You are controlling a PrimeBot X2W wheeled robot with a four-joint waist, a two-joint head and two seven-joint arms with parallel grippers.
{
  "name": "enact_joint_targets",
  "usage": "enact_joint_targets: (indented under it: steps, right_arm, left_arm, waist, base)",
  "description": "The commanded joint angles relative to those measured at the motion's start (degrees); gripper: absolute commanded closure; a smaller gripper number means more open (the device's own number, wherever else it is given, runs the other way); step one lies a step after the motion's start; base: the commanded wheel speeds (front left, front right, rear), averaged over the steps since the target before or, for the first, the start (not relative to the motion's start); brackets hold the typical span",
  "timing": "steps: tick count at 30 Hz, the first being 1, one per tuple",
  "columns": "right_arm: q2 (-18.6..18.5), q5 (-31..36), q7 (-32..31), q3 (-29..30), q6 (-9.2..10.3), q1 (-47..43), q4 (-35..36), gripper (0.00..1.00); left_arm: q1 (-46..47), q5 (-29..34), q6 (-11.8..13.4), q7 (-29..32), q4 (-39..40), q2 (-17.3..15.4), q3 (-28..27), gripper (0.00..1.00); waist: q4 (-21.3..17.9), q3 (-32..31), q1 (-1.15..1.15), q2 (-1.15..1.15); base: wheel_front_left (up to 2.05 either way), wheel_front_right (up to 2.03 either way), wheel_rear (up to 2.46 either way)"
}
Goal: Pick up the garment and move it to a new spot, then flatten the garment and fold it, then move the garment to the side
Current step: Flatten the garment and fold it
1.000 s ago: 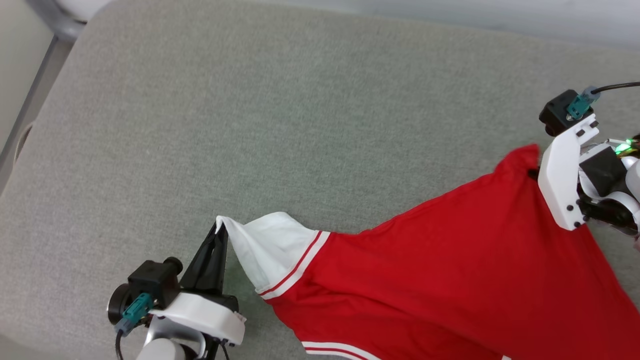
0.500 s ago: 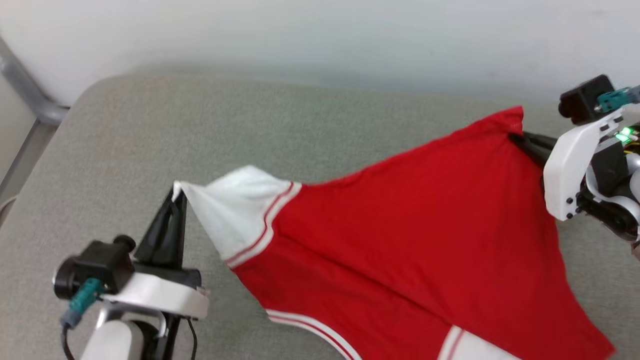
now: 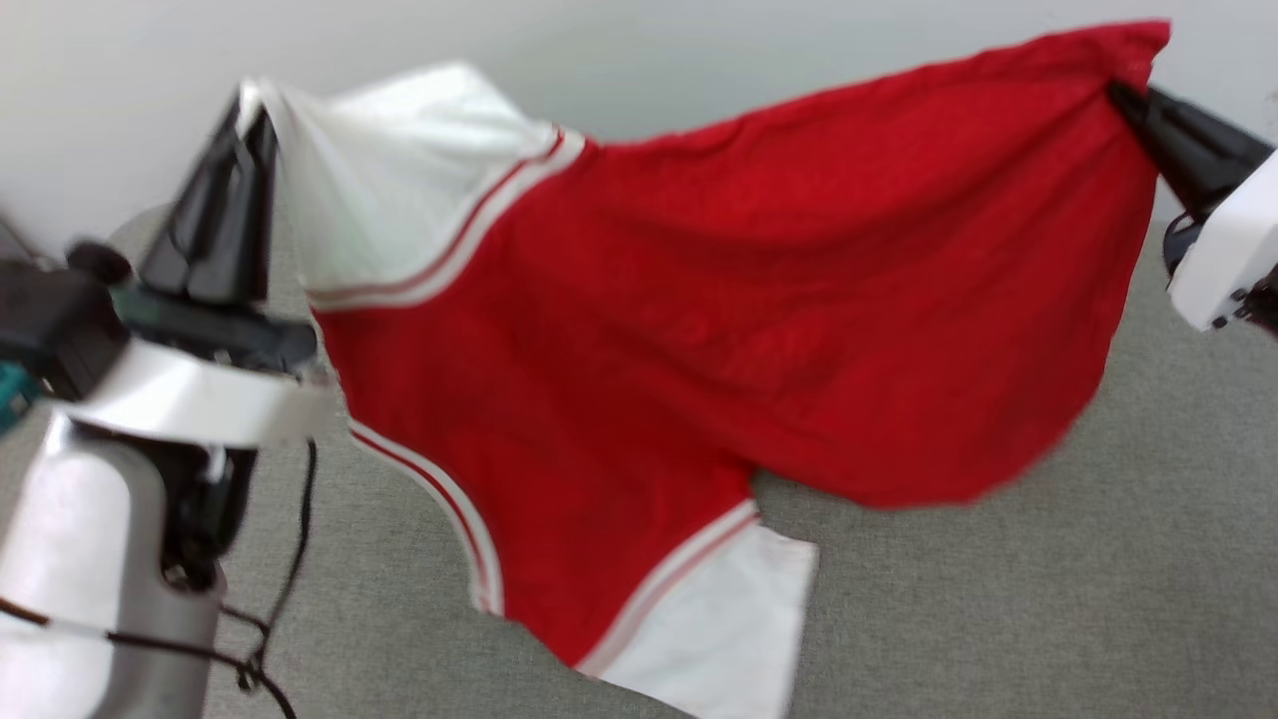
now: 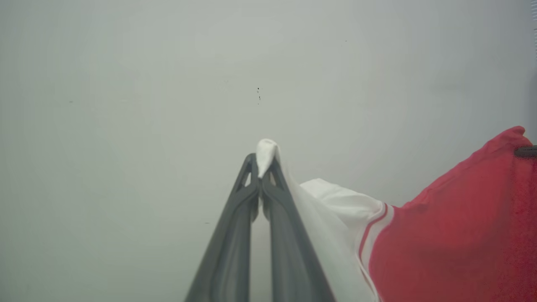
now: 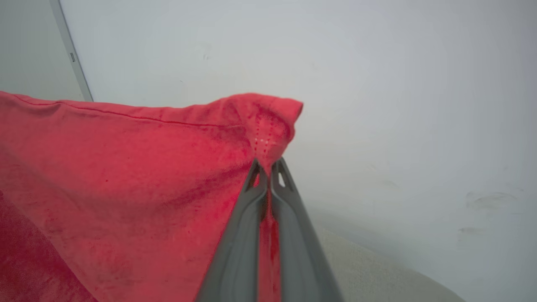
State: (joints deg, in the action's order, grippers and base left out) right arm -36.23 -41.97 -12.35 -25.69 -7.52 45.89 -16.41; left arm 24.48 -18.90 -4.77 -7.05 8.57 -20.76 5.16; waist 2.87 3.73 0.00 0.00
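The garment, a red shirt with white sleeves and red-white trim, hangs stretched in the air between my two grippers above the grey cushion. My left gripper is shut on the tip of one white sleeve at the upper left. At the upper right my right gripper is shut on a red corner of the hem. The other white sleeve dangles low, near the cushion. No print shows on the side facing me.
A pale wall rises close behind the cushion and fills the background of both wrist views. A grey metal post stands at the left of the right wrist view. A black cable hangs by my left arm.
Both grippers have risen with the garment, lifting it off the cushion and spreading it in the air. The head camera has tilted up, so the wall shows now.
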Motion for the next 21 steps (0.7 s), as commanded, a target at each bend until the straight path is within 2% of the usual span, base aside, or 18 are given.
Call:
enact_joint_targets:
  steps: [1,8,9,14,21]
  right_arm:
    - [0.6,0.9,0.3,1.4,0.07,-0.1,1.1,1.0]
    - [2.4,4.1,-1.3,7.9,0.07,1.9,5.8,1.0]
    - [3.4,5.3,-2.2,10.3,0.07,3.9,7.5,1.0]
    - [4.5,7.4,-3.6,13.1,0.07,8.2,9.3,1.0]
    - [6.1,9.5,-4.9,15.8,0.07,17.9,8.1,1.0]
  left_arm:
    - [2.6,-0.1,-0.4,0.5,0.3,-0.6,0.1,1.0]
    - [14.7,-0.7,-1.5,3.3,1.1,-2.8,1.8,1.0]
    - [19.9,-1.5,-1.8,4.2,0.1,-3.3,2.8,1.0]
    - [28.9,-2.7,-2.3,4.9,-3.7,-3.5,4.6,1.0]
    - [43.4,-4.7,-2.6,5.2,-9.7,-2.8,6.8,1.0]
  waist:
    - [-0.2,0.3,0.0,0.0]
    - [-0.6,2.6,0.0,0.0]
    - [-0.7,4.2,0.0,0.0]
    - [-0.6,7.6,0.0,0.0]
    - [-1.0,15.5,0.0,0.0]
  base:
    - [0.0,0.0,0.0]
    - [0.0,0.0,0.0]
    - [0.0,0.0,0.0]
    - [0.0,0.0,0.0]
    - [0.0,0.0,0.0]
